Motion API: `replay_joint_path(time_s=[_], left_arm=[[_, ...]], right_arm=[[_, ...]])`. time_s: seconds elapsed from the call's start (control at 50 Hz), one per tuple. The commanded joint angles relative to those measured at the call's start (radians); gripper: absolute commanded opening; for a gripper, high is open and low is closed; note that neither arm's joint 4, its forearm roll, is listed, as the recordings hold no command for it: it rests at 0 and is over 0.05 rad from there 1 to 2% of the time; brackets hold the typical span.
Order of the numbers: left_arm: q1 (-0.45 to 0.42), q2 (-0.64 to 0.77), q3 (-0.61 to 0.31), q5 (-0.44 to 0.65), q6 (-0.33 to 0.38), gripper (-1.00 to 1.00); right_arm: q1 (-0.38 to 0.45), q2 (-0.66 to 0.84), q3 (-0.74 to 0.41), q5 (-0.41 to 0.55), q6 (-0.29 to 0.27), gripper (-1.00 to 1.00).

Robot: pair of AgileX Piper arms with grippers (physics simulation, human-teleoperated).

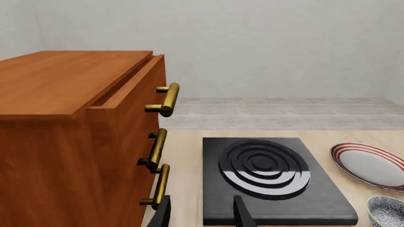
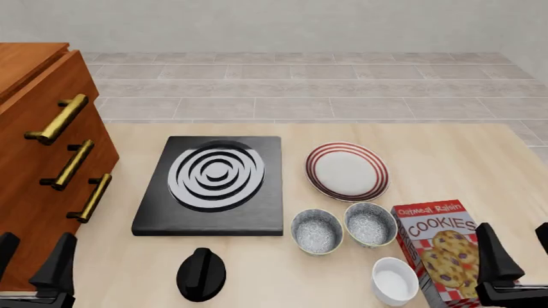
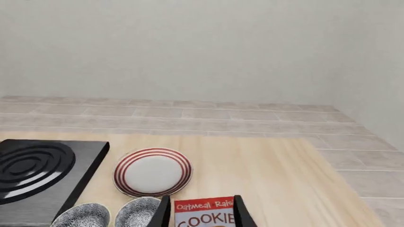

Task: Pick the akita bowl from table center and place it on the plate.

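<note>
The right claw (image 2: 516, 260) hangs with its fingers apart and empty over the cookie box (image 2: 438, 247) at the near right of the tabletop (image 2: 445, 160); the left claw (image 2: 34, 263), also apart and empty, sits far off by the wooden drawers (image 2: 43, 160). The akita bowl (image 2: 317, 231) at table centre lies to the right claw's left, its twin (image 2: 370, 224) and the box between them. The plate (image 2: 346, 171) lies just beyond both bowls, so I judge the right arm nearer.

We see a pale wooden table (image 2: 256, 282) set on a floor of grey-beige tiles (image 2: 299, 83) before a plain off-white wall (image 2: 283, 25), with a reddish wooden drawer cabinet (image 2: 34, 141) with brass handles (image 2: 58, 119) at the table's left.
</note>
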Motion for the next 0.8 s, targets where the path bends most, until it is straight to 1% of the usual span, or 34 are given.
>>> replay_joint_path(time_s=[0.02,0.04,0.08,0.18,0.2,0.3,0.36,0.4,0.44,0.48,0.52,0.54,0.56,0.6,0.62,0.64,0.66,0.72,0.74,0.76,0.78,0.8], left_arm=[[0.0,0.005,-0.002,-0.001,0.0,1.0],[0.0,0.004,-0.002,-0.001,0.0,1.0],[0.0,0.004,-0.002,-0.001,0.0,1.0],[0.0,0.005,-0.002,-0.001,0.0,1.0],[0.0,0.005,-0.002,-0.001,0.0,1.0],[0.0,0.005,-0.002,-0.001,0.0,1.0],[0.0,0.005,-0.002,-0.001,0.0,1.0],[0.0,0.004,-0.002,-0.001,0.0,1.0],[0.0,0.004,-0.002,-0.001,0.0,1.0],[0.0,0.005,-0.002,-0.001,0.0,1.0],[0.0,0.004,-0.002,-0.001,0.0,1.0],[0.0,0.005,-0.002,-0.001,0.0,1.0],[0.0,0.005,-0.002,-0.001,0.0,1.0],[0.0,0.005,-0.002,-0.001,0.0,1.0],[0.0,0.005,-0.002,-0.001,0.0,1.0],[0.0,0.005,-0.002,-0.001,0.0,1.0],[0.0,0.005,-0.002,-0.001,0.0,1.0],[0.0,0.005,-0.002,-0.001,0.0,1.0],[0.0,0.005,-0.002,-0.001,0.0,1.0],[0.0,0.005,-0.002,-0.001,0.0,1.0],[0.0,0.005,-0.002,-0.001,0.0,1.0],[0.0,0.004,-0.002,-0.001,0.0,1.0]], right_arm=[[0.025,-0.067,0.022,0.069,0.048,1.0],[0.022,-0.05,0.021,0.057,0.051,1.0],[-0.006,-0.058,0.01,0.063,0.074,1.0],[-0.011,-0.035,-0.004,0.068,0.089,1.0],[-0.009,-0.026,-0.025,0.084,0.106,1.0],[0.0,-0.036,-0.113,0.175,0.069,1.0],[0.005,-0.033,-0.152,0.21,0.073,1.0],[0.016,-0.019,-0.183,0.232,0.049,1.0],[0.025,-0.012,-0.207,0.248,0.06,1.0],[0.042,0.014,-0.234,0.262,0.054,1.0],[0.066,0.052,-0.246,0.262,0.033,1.0],[0.088,0.096,-0.255,0.257,0.019,1.0],[0.103,0.131,-0.263,0.251,0.014,1.0],[0.092,0.194,-0.283,0.243,0.017,1.0],[0.112,0.192,-0.294,0.249,0.022,1.0],[0.129,0.215,-0.311,0.252,0.01,1.0],[0.131,0.229,-0.319,0.251,0.008,1.0],[0.182,0.313,-0.338,0.237,-0.036,1.0],[0.182,0.314,-0.338,0.237,-0.036,1.0],[0.212,0.353,-0.353,0.236,-0.054,1.0],[0.212,0.354,-0.353,0.235,-0.054,1.0],[0.236,0.374,-0.362,0.238,-0.071,1.0]])
